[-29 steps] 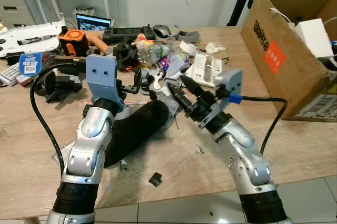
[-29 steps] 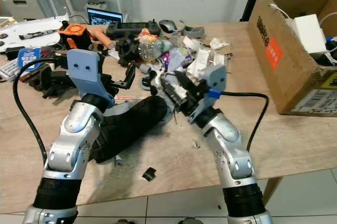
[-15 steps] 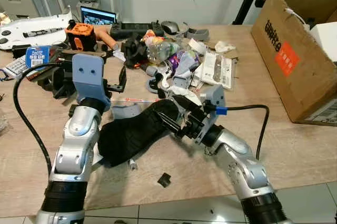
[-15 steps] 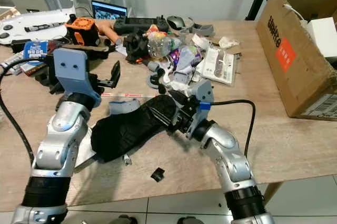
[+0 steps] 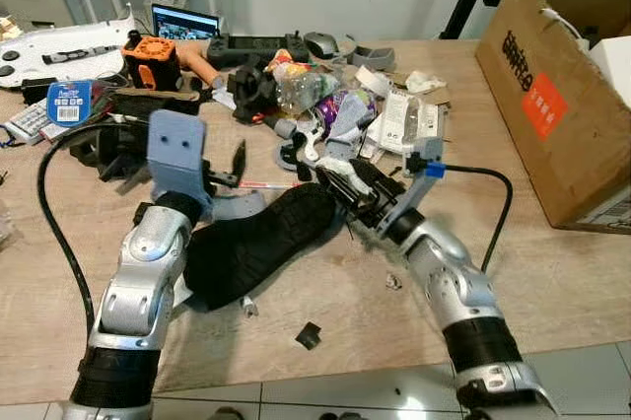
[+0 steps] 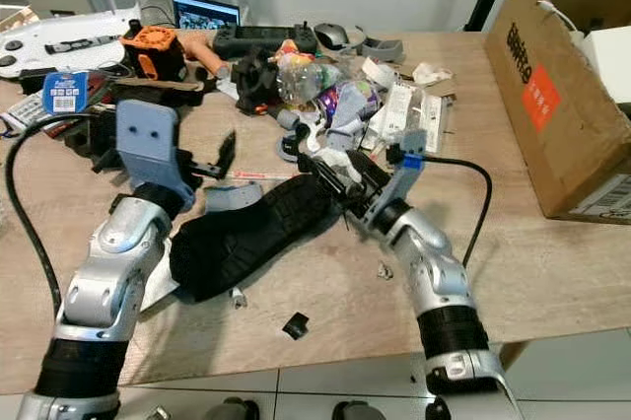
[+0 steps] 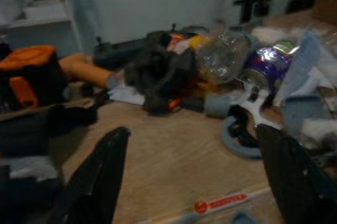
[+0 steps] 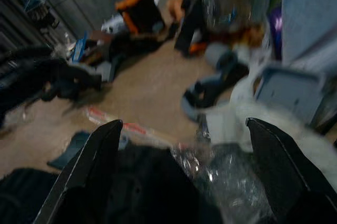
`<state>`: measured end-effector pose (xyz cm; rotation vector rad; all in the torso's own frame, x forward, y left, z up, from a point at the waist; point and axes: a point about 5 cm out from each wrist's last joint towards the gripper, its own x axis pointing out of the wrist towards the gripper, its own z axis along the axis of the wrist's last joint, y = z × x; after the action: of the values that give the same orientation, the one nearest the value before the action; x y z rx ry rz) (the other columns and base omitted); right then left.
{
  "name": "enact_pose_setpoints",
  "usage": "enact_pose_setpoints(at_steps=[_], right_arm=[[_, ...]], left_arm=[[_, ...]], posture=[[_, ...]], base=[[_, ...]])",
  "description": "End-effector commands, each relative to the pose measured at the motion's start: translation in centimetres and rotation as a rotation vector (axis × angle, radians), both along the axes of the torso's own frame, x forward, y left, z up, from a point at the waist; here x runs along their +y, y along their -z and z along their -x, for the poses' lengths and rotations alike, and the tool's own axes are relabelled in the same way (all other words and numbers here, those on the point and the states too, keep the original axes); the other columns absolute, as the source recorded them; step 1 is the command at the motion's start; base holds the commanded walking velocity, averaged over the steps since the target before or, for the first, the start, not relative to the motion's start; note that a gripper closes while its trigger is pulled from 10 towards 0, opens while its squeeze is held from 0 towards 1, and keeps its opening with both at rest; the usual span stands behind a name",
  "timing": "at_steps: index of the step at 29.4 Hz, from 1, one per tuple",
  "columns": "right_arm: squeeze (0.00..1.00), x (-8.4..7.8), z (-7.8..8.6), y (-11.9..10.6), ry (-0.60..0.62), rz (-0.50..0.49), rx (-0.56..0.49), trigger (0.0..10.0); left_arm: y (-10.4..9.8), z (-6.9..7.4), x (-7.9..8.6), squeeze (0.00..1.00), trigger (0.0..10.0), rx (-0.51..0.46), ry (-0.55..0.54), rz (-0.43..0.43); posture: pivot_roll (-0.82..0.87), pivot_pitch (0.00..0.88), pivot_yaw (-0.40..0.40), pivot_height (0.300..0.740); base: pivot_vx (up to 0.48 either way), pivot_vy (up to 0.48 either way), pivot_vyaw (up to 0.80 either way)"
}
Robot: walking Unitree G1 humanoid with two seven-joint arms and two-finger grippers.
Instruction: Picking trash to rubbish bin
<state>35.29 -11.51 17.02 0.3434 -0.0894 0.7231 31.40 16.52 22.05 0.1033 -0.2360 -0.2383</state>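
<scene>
Left eye view shows a wooden surface crowded with clutter, a large cardboard box standing at its right end, well apart from the arms. No rubbish bin can be made out; whether the box serves as one, I cannot tell. Next in size is a black shoe lying sole-up on the near part of the surface, between the two arms. Behind it sits the trash heap: a clear plastic bottle, a purple wrapper, white packets and grey plastic parts, all piled together.

The right gripper is low at the toe end of the shoe, its fingers spread wide; the right wrist view shows crumpled clear plastic film lying between them, just beside the shoe's dark edge, not yet pinched. The left gripper hovers above the surface near the shoe's heel side, fingers likewise parted and holding nothing, a thin red-and-white strip lying just under it.

The step in hand looks like the reach-and-grasp on a piece of trash, with the right arm doing the work. The next move probably calls for closing the right fingers on the film alone, clear of the shoe, then lifting and carrying it off to wherever the bin stands.
</scene>
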Motion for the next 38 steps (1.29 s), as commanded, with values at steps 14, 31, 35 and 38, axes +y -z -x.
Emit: enact_pose_setpoints(at_steps=[14,31,35,38], right_arm=[[0.00,0.8,0.0,0.6,-0.068,-0.015,0.036,10.0],[0.00,0.7,0.5,-2.4,-0.089,-0.038,-0.068,10.0],[0.00,0.7,0.8,-2.1,-0.091,-0.031,-0.062,10.0],[0.00,0.7,0.7,-2.0,-0.092,-0.032,-0.052,10.0]], left_arm=[[1.5,4.8,5.7,0.00,10.0,0.208,0.359,-0.022],[3.1,6.0,6.5,0.00,10.0,0.327,0.483,-0.216],[4.3,6.8,6.3,0.00,10.0,0.409,0.534,-0.270],[5.2,6.6,6.1,0.00,10.0,0.436,0.538,-0.332]], posture=[[0.09,0.229,-0.018,0.740],[0.08,0.215,-0.022,0.740],[0.08,0.205,-0.016,0.740],[0.08,0.217,-0.019,0.740]], base=[[0.000,0.000,0.00],[0.000,0.000,0.00],[0.000,0.000,0.00],[0.000,0.000,0.00]])
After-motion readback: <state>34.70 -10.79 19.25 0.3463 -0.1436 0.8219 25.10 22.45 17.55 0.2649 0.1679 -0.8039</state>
